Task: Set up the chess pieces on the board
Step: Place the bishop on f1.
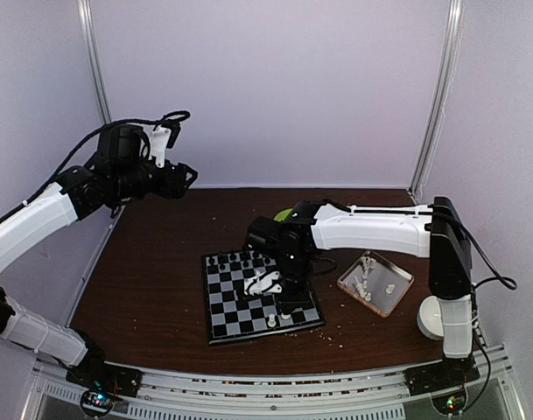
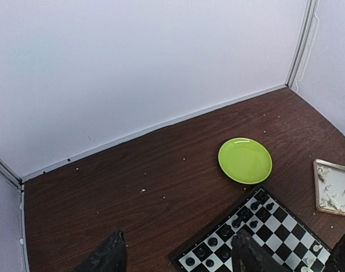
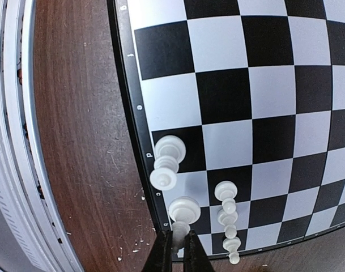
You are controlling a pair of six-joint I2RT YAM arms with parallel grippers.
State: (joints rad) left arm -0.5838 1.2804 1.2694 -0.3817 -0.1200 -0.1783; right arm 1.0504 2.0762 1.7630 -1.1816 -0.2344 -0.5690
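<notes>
Right wrist view: right claw (image 3: pixel 178 237), nearly closed, pinches a white chessman (image 3: pixel 184 209).

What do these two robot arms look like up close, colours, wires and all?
The left arm and right arm are smooth white tubes linked by chunky black joints. A thin black cable loops above the left one; another trails beside the right. The left gripper and right gripper are black, each with two fingers.
</notes>
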